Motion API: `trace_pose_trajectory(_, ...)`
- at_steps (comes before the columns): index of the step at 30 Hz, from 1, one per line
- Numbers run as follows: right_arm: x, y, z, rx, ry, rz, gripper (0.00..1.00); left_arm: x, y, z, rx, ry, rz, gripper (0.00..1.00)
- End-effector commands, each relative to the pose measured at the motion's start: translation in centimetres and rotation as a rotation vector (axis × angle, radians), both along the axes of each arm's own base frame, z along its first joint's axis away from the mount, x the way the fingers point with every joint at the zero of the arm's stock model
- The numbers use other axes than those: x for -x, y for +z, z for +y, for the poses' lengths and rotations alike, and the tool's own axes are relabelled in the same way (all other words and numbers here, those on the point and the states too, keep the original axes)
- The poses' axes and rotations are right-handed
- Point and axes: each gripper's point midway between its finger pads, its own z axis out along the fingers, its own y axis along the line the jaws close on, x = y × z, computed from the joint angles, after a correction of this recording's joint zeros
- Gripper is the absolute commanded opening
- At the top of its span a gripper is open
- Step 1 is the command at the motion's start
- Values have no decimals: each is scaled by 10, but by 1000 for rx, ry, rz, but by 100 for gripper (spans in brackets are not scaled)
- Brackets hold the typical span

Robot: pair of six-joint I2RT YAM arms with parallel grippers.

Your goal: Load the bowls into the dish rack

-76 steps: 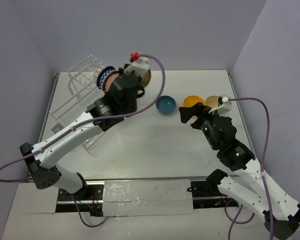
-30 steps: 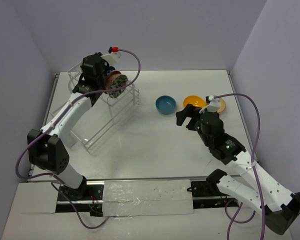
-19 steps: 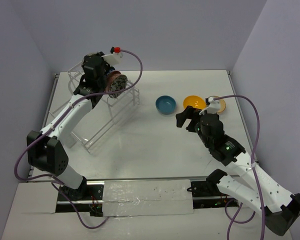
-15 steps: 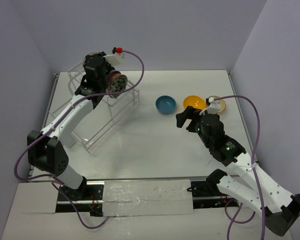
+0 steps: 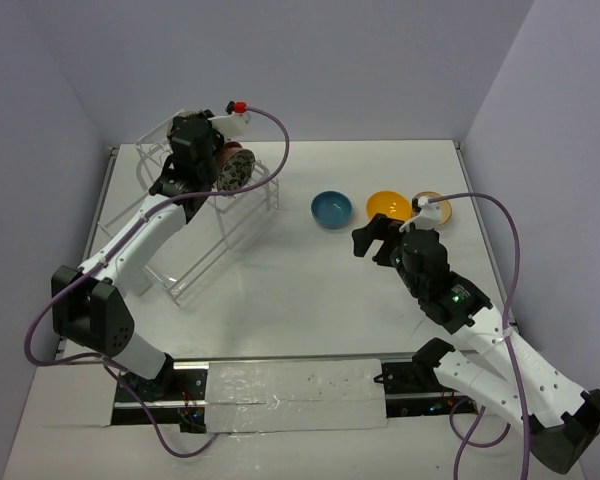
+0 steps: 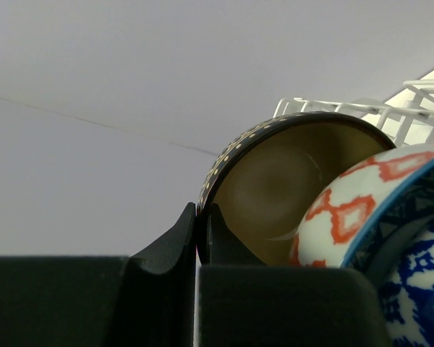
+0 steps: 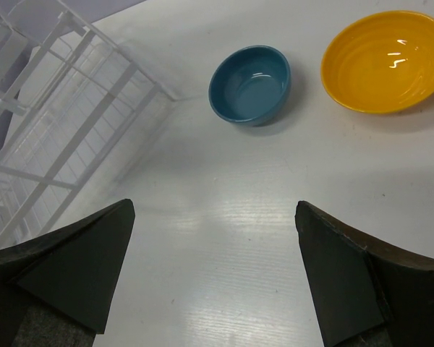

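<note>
The white wire dish rack (image 5: 185, 225) stands at the far left. My left gripper (image 5: 218, 165) is over its top tier, shut on the rim of the dark brown bowl with gold inside (image 5: 236, 170). The left wrist view shows that bowl (image 6: 282, 181) on edge, pinched between my fingers (image 6: 175, 238), beside a salmon patterned bowl (image 6: 347, 210) and a blue patterned bowl (image 6: 419, 289). A teal bowl (image 5: 331, 209), an orange-yellow bowl (image 5: 388, 204) and a tan bowl (image 5: 438, 210) sit on the table. My right gripper (image 5: 374, 238) is open and empty, just short of them.
The right wrist view shows the teal bowl (image 7: 249, 84), the orange-yellow bowl (image 7: 383, 61) and the rack's lower wires (image 7: 72, 123) at left. The walls stand close behind the rack. The purple cable (image 5: 280, 140) loops over the rack.
My left arm has swung from the table side back onto the rack's top tier with the dark brown bowl, then edged slightly right. My right arm has barely moved.
</note>
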Motion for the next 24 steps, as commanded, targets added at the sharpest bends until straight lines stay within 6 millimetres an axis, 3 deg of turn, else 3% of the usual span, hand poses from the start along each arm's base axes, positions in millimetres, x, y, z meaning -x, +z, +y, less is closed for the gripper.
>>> trace_pose_trajectory(1,-1,10,-1,-35,-7,-34,100,17,50,6,84,1,-154,0)
trace_pose_trajectory(8,1,11,-2,-37,-7,-40,100,16,42,6,91,9,-135,9)
trace_pose_trajectory(21,1,12,-1,-42,-1,-41,100,23,51,4,135,-19,-146,38)
trace_pose_trajectory(24,2,13,-1,-43,-1,-43,100,24,54,5,142,-19,-150,40)
